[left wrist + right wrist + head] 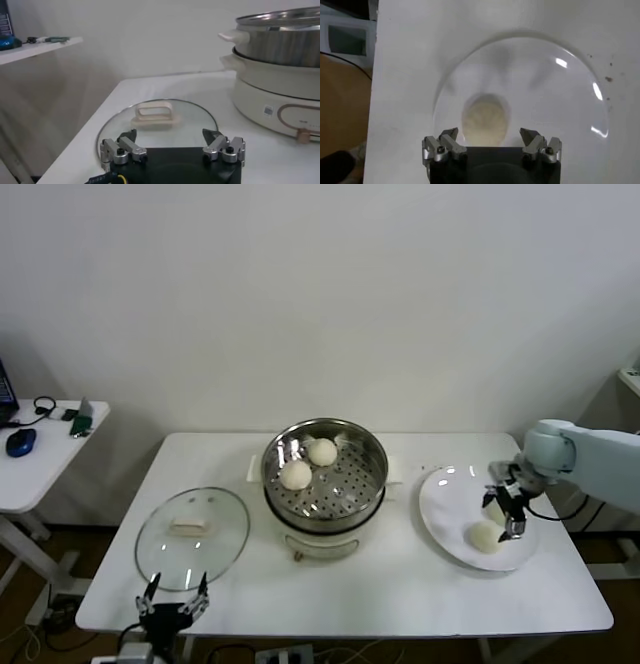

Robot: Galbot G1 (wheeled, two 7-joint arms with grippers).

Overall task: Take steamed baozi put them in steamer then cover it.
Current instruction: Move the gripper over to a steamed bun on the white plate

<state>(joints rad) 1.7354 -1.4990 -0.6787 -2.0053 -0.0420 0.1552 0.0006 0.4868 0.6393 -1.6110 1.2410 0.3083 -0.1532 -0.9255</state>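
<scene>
The steamer (345,484) stands mid-table on its cream pot base (320,544) and holds two baozi (322,451) (295,475). Two more baozi lie on the white plate (445,496) at the right: one (485,536) in full view, the other (492,511) partly hidden by my right gripper (506,506). That gripper is open and hovers low over the plate. In the right wrist view a baozi (485,119) lies just ahead of the open right gripper (489,136). The glass cover (192,534) lies flat at the front left. My left gripper (172,599) is open at the table's front edge, in front of the cover.
The left wrist view shows the cover (190,125) with its cream handle (155,114), the left gripper (170,137) and the steamer wall (280,45) beyond. A side table (45,459) with small items stands at the far left.
</scene>
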